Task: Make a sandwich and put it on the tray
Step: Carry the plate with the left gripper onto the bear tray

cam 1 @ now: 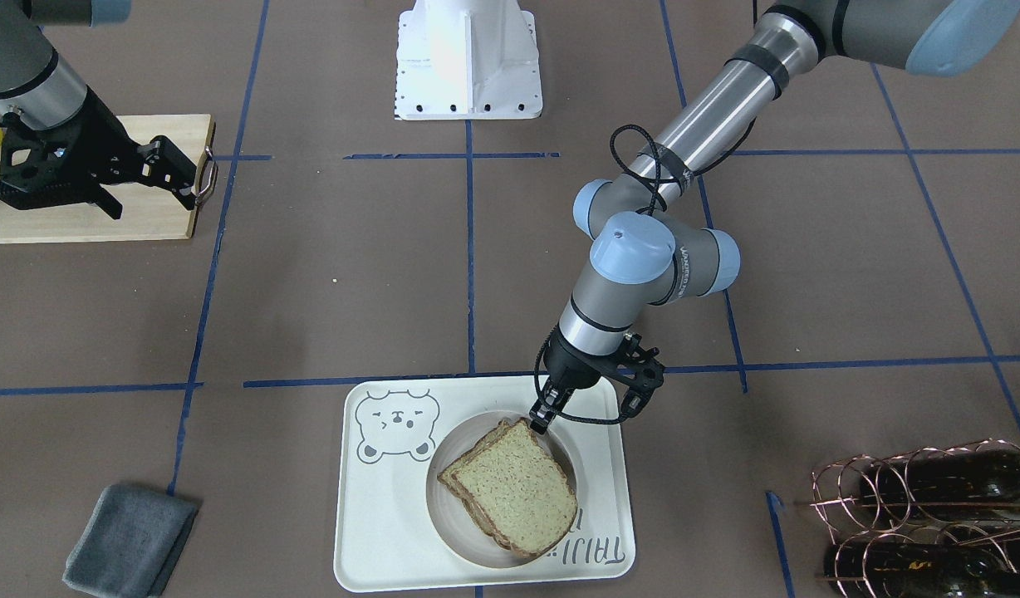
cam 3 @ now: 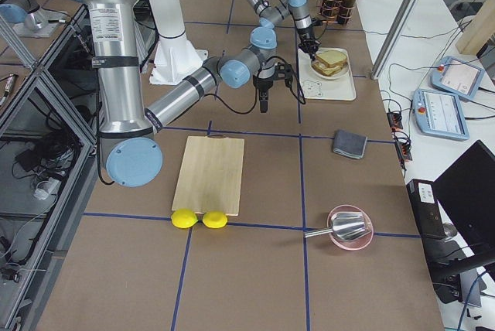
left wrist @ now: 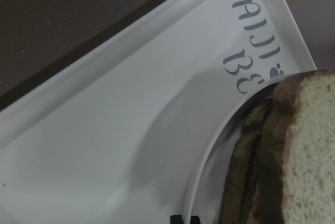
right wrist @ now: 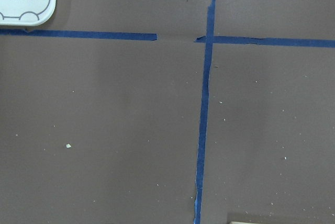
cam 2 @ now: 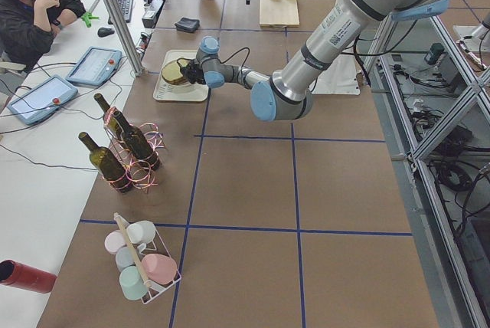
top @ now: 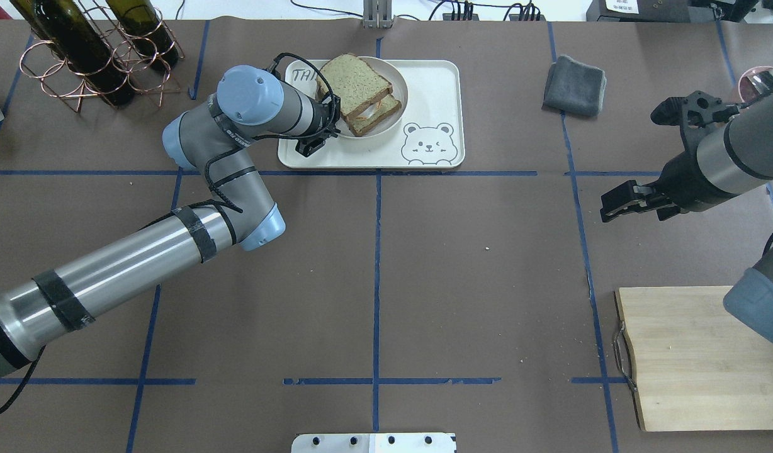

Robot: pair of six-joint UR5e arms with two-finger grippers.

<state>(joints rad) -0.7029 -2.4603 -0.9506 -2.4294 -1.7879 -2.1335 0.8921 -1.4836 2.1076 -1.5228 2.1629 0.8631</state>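
The left gripper point(cam 1: 541, 418) is held closed, seemingly on the plate point(cam 1: 450, 522) rim. With the sandwich point(cam 1: 514, 490) set on the tray point(cam 1: 377, 523), release is required.

silver tube arms point(top: 122, 267), pale blue joint caps point(top: 251, 94), black tape bands point(top: 197, 234) and looping black cables point(top: 218, 185).

The tray point(cam 1: 385, 531) looks like smooth, faintly glossy plastic — the sandwich point(cam 1: 514, 490) porous and matt. The cutting board point(top: 695, 358) is pale bare wood, the cloth point(top: 574, 77) soft grey fabric.
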